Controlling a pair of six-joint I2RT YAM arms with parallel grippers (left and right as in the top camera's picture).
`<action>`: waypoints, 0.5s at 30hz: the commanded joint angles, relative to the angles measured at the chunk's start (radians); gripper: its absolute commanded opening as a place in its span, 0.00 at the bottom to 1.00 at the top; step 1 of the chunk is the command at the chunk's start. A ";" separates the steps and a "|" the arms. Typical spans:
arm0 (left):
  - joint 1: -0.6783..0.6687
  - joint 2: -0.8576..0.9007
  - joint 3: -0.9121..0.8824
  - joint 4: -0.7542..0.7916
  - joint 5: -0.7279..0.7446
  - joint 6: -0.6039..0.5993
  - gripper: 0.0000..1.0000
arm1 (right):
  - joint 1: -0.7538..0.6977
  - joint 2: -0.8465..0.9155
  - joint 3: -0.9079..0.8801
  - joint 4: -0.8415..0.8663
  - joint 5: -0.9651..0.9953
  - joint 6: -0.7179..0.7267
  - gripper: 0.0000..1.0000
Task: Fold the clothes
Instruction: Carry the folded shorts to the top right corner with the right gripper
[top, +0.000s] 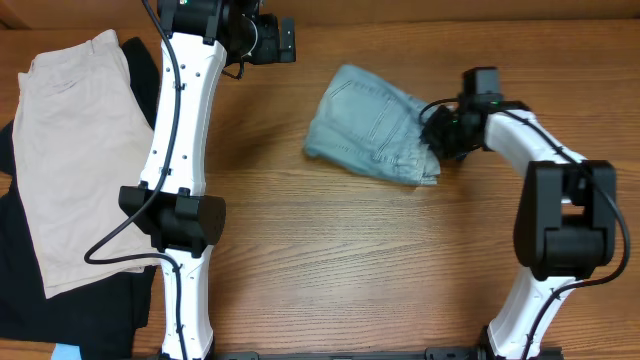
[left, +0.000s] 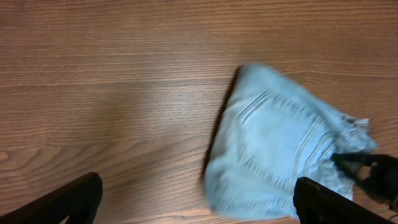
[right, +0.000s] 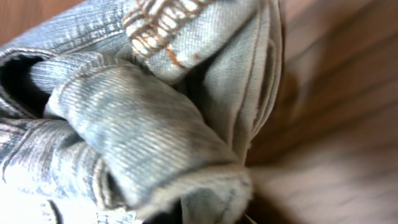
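Gripped at their right edge by the closed right claw (top: 437, 130), the denim shorts (top: 370, 125) sit well apart from the wide-open, empty left claw (left: 196, 186).

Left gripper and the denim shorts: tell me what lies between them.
Only bare wooden table lies between the left gripper and the denim shorts. The overhead view shows it; the left wrist view shows the same wood.

Shorts (top: 372, 125) are faded denim, pretty coarse ribbed weave, rusty-orange stitching up close. Tabletop (top: 330, 260) is smooth wood grain with a soft sheen. Left arm (top: 185, 110) looks like glossy white plastic.
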 joint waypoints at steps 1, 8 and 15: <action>0.005 -0.008 0.013 0.001 -0.034 0.008 1.00 | -0.162 0.018 -0.006 0.049 0.018 0.101 0.04; 0.005 -0.008 0.013 0.000 -0.051 0.006 1.00 | -0.454 0.018 -0.006 0.201 0.001 0.208 0.04; 0.005 -0.008 0.013 0.005 -0.051 0.004 1.00 | -0.571 0.019 -0.006 0.411 0.018 0.217 0.04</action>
